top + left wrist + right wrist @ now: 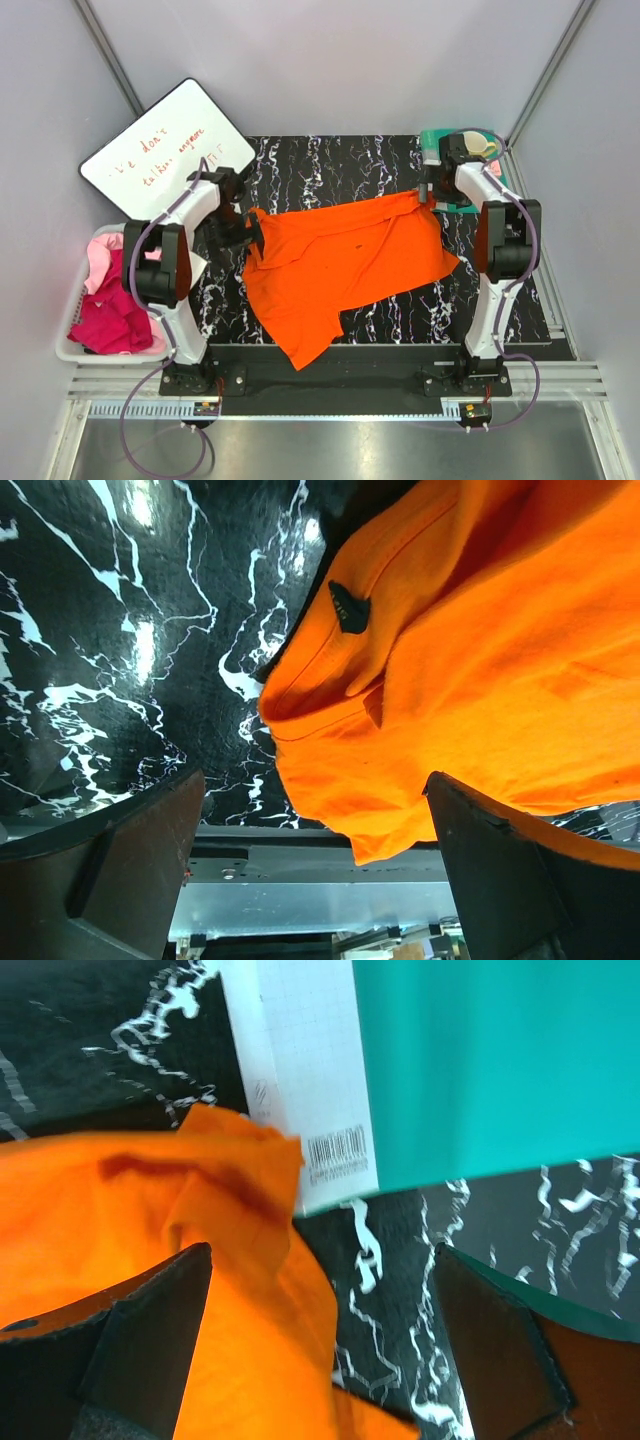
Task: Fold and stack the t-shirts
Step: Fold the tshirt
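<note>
A bright orange t-shirt (345,265) lies spread and slightly rumpled across the black marbled table (330,165). My left gripper (247,234) stands open at the shirt's left edge. In the left wrist view the collar end of the orange shirt (470,660) lies between and beyond the wide-apart jaws (315,865), ungripped. My right gripper (429,196) is open over the shirt's far right corner. In the right wrist view the orange cloth (120,1210) lies loose under the left finger (140,1350), and the right gripper (320,1350) holds nothing. Magenta (110,320) and pale pink (103,258) t-shirts lie crumpled at the left.
The pink shirts sit in a white basket (68,352) off the table's left side. A whiteboard (165,160) leans at the back left. A teal mat (438,148) with a white barcoded edge (290,1080) lies at the back right, touching the shirt's corner.
</note>
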Controlling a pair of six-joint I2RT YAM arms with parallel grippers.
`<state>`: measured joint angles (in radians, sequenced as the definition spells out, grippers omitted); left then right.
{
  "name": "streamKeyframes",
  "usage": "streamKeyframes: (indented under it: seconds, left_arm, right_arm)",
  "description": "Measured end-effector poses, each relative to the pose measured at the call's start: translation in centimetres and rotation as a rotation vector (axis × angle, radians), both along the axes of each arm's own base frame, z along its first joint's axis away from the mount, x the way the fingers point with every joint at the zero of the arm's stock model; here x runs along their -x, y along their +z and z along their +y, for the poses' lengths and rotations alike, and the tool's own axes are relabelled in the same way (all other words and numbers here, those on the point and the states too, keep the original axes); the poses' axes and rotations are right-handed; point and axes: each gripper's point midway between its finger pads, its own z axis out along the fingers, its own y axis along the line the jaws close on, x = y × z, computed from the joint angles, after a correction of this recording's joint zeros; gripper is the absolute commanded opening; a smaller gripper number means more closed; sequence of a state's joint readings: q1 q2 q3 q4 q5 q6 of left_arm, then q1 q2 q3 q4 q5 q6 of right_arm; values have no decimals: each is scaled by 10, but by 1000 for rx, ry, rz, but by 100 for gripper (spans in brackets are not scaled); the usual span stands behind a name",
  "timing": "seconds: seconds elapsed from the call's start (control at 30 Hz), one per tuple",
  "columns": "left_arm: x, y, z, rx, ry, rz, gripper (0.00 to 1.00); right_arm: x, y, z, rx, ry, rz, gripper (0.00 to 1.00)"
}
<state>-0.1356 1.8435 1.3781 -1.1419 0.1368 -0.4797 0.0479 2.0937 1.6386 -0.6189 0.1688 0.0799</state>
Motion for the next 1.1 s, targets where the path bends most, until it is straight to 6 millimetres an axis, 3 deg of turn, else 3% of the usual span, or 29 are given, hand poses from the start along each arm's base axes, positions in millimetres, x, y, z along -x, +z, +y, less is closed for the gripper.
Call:
streamKeyframes:
  seconds: [0.13, 0.27, 0.4, 0.5, 0.67, 0.77, 0.9, 0.93, 1.1]
  left_arm:
    - [-13, 10, 1, -8, -5, -49, 99]
    - [-40, 36, 1, -8, -11, -186, 95]
    - [-66, 56, -3, 4, -12, -287, 88]
    - [-82, 48, -5, 7, -11, -296, 84]
    - [-97, 3, -8, -1, -12, -215, 78]
    - [-100, -20, -8, -7, -11, -168, 68]
    - [-99, -30, -7, -9, -7, -141, 24]
    - [-99, -30, -7, -9, -6, -140, 1]
    - [-99, -33, -5, -21, -4, -139, 0]
  right_arm:
    - [-2, 34, 1, -13, -4, -73, 100]
    - [-6, 72, 8, -56, 4, -165, 100]
    - [-16, 91, 19, -115, 22, -220, 100]
    - [-19, 94, 26, -150, 26, -228, 100]
    - [-22, 96, 34, -194, 37, -232, 100]
    - [-22, 95, 36, -203, 43, -225, 100]
    - [-20, 93, 37, -208, 46, -214, 100]
    - [-19, 93, 37, -209, 46, -212, 100]
    - [-17, 92, 40, -225, 57, -201, 100]
